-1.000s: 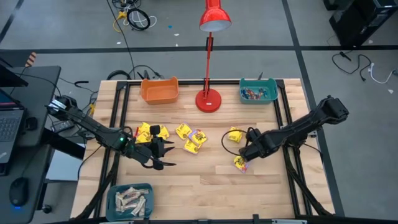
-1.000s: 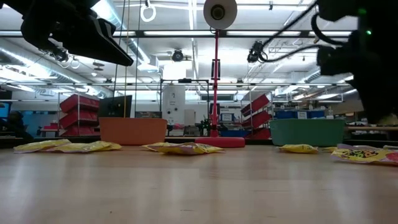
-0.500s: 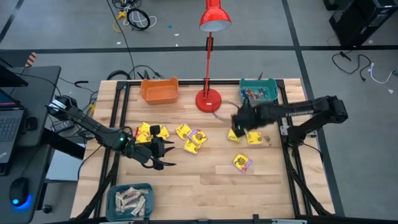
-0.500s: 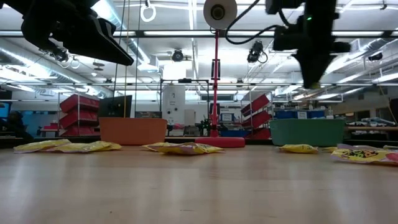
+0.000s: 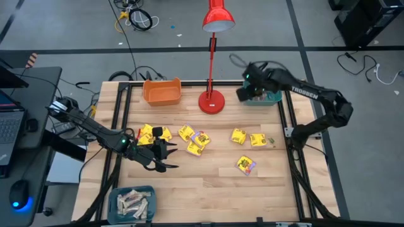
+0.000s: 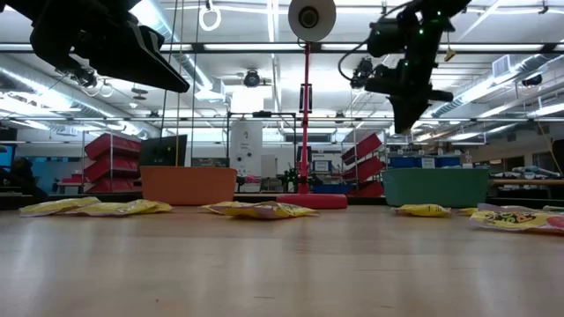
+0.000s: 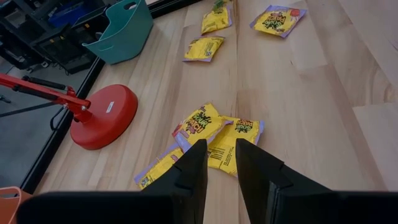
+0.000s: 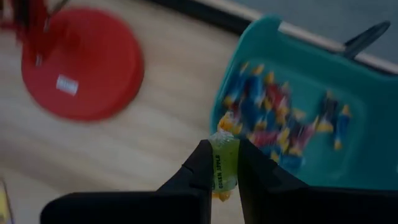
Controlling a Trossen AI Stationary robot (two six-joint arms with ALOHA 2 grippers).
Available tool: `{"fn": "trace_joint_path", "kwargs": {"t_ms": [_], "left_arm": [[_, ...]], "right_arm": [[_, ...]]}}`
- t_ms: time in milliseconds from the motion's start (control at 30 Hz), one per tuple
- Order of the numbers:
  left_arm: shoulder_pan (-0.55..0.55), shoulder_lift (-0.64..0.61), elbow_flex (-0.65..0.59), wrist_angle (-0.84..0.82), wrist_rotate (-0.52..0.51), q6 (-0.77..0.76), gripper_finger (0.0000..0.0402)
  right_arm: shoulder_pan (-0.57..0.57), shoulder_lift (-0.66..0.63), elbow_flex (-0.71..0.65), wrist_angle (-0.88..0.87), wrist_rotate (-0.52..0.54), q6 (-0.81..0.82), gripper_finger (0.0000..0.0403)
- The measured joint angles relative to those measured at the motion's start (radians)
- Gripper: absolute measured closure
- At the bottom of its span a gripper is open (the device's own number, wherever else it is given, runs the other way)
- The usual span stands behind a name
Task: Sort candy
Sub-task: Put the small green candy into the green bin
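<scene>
**Green sweet is hanging over the rim of the teal bin**

The right pincer (image 8: 222, 163) is carrying a small green wrapped candy (image 8: 224, 163) clamped between its fingers, at the upper right of the high view, just at the near edge of the teal bin (image 5: 273, 99). In the right wrist view the sweet is sitting lengthwise between the fingers, its long axis running along them and its printed face turned to the camera, one twisted end pointing toward the bin's pile of small bright pieces (image 8: 280, 124).

The risk, as it looks from here: the sweet appears to be over the bin's rim rather than well inside, so a release now could send it off the wall and onto the surface (image 5: 208, 180) beside the red lamp base (image 5: 211, 101). The wrapper might also cling to one finger and drop late.

The left pincer (image 5: 165, 157) is waiting at the lower left of centre, its fingers a little apart and holding nothing, above the yellow packets (image 7: 214, 134). More yellow packets (image 5: 246, 138) are lying at centre right, with the orange bin (image 5: 161, 92) at upper left.
</scene>
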Motion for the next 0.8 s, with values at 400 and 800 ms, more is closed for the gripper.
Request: {"fn": "trace_joint_path", "kwargs": {"t_ms": [400,800], "left_arm": [[0.000,0.000,0.000,0.000,0.000,0.000,0.0314],[0.000,0.000,0.000,0.000,0.000,-0.001,0.0314]], "right_arm": [[-0.275,0.000,-0.012,0.072,-0.044,-0.100,0.0361],[-0.325,0.001,-0.144,0.085,-0.045,-0.114,0.0361]]}}
